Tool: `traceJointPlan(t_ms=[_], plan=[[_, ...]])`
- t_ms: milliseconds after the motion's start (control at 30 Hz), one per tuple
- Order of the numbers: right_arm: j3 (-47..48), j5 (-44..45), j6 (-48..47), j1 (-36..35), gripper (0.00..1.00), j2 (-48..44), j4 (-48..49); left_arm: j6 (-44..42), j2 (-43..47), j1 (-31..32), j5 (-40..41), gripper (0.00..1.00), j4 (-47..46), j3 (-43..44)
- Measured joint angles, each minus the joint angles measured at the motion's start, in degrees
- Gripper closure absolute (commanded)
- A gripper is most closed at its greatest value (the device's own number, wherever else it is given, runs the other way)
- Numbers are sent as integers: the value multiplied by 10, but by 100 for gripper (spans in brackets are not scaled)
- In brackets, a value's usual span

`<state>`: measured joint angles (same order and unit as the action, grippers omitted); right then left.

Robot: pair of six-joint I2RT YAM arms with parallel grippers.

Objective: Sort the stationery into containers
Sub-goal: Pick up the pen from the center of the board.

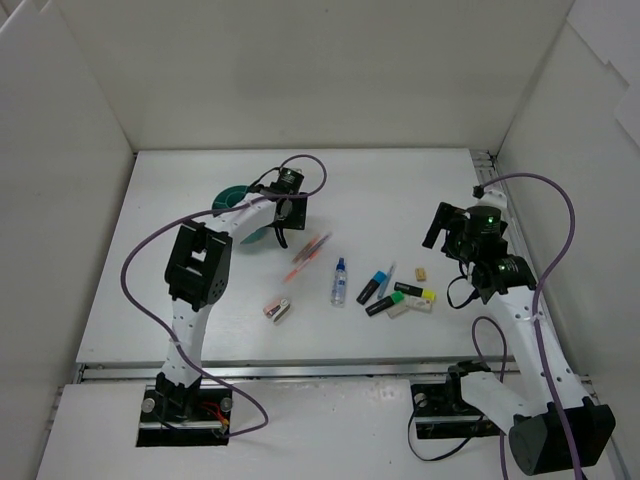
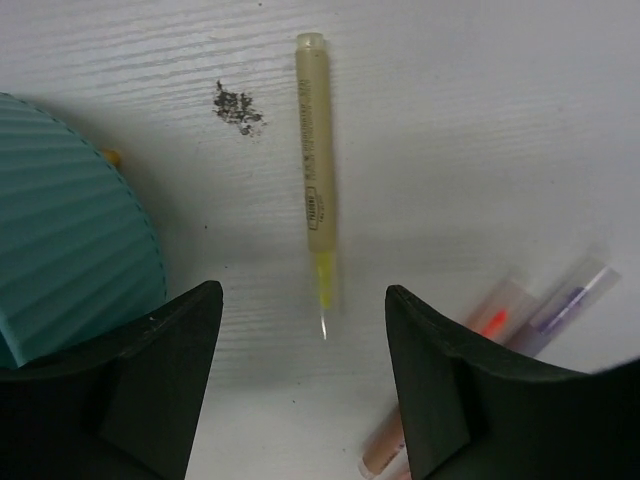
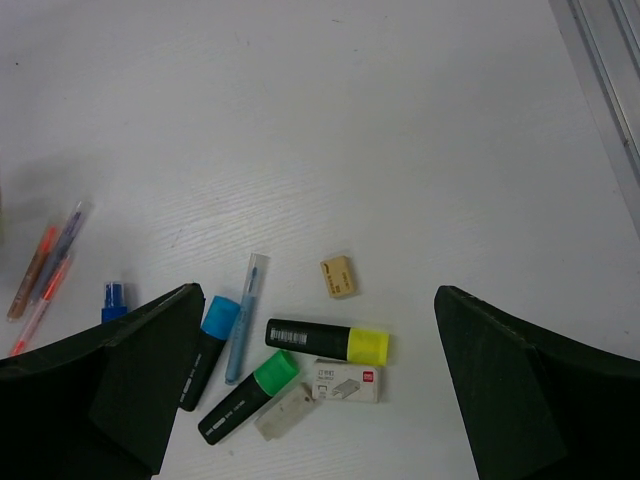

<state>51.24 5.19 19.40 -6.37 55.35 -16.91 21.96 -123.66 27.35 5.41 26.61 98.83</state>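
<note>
The round teal tub stands on the white tabletop at the far left, largely covered from above by the left arm, so what lies in its compartments cannot be told; the left wrist view gives only its ribbed outer wall at the left edge; the left fingers stand apart above the tabletop and grip nothing; in line with the gap between them lies a thin yellow pen, flat on the tabletop near the tub, its pointed tip towards the fingers and its blunt end near a dark smudge; a bunch of orange and purplish pens lies to the right, apart from the yellow pen; the right fingers are spread wide and hold nothing, hovering over a cluster on the right of the tabletop; there a blue-capped highlighter lies beside a thin blue pen, a green-capped highlighter slants below them, and a yellow-capped highlighter lies just above a boxed white eraser; a tan eraser sits a little apart; a blue-capped clear bottle lies between the bunched pens and the highlighters; a pink eraser lies against another small whitish item nearer the arm bases; all of these lie outside the tub.
</note>
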Motion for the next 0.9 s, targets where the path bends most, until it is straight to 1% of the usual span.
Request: traceJointPlan(t_ms=[167,200,367,467,500,567,733,900], plan=[[0,0,0,0,2,11,0,1,-23,-9,-3,46,-1,14],[0,0,0,0,2,13,0,1,-28,-9,-5,50,-2,16],[0,0,0,0,2,16,0,0,-58,-7,-10,64,0,46],[0,2,0,0,2,16,0,-2,-65,-7,-11,77,-1,58],[0,3,0,0,2,16,0,-2,-66,-7,-13,86,-1,58],[0,4,0,0,2,16,0,-3,-66,-7,-14,100,0,59],[0,6,0,1,2,15,0,-26,-63,-7,-12,100,5,59],[1,10,-5,1,2,14,0,-73,-26,-7,-16,100,55,65]])
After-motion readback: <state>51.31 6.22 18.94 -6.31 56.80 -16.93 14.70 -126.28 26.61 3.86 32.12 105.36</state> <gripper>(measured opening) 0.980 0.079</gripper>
